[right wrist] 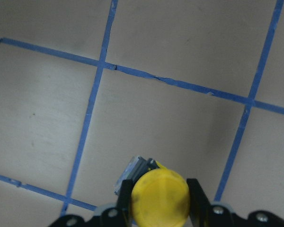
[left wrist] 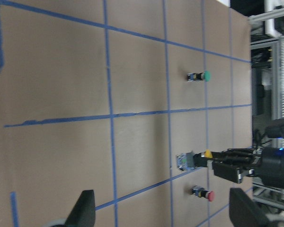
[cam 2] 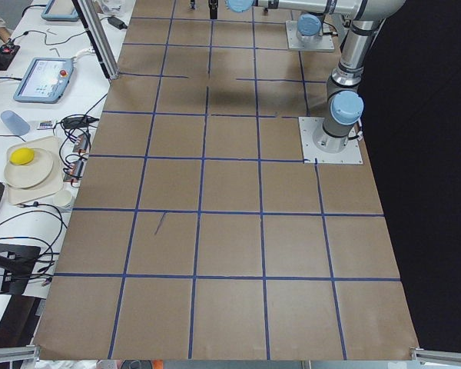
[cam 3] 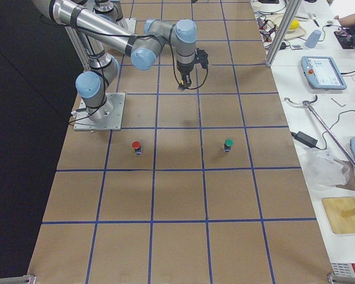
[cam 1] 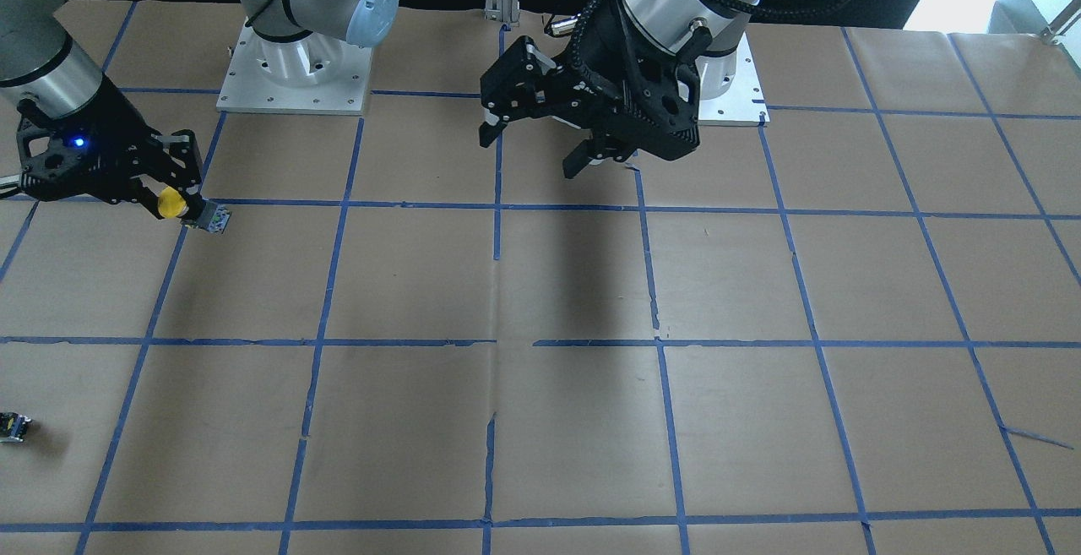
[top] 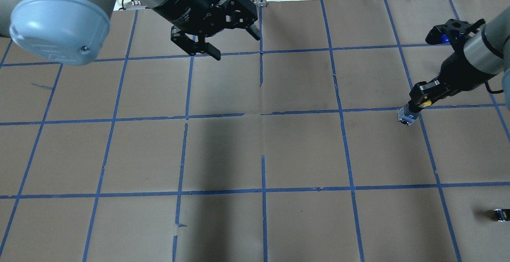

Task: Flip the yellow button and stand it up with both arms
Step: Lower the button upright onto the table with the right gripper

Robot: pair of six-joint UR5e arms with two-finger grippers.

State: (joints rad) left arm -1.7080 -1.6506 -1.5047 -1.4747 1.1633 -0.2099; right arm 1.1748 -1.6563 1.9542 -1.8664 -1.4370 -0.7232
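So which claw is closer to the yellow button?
Right. The right claw is closed on the yellow button; the left claw hangs open, well away from it.

I see my right gripper (cam 1: 175,200) tilted low, fingers (right wrist: 197,198) clamped on the yellow button (right wrist: 161,201); my left gripper (cam 1: 530,152) hangs raised near its base, fingers spread wide.

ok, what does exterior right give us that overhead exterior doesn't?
Only exterior right: a red button and a green button, both standing on the table, nearer that camera than the arm. Only overhead exterior: the left end effector, open and empty, and a clear look at the yellow button, pinched by its cap. Both: the right end effector, well above the table.
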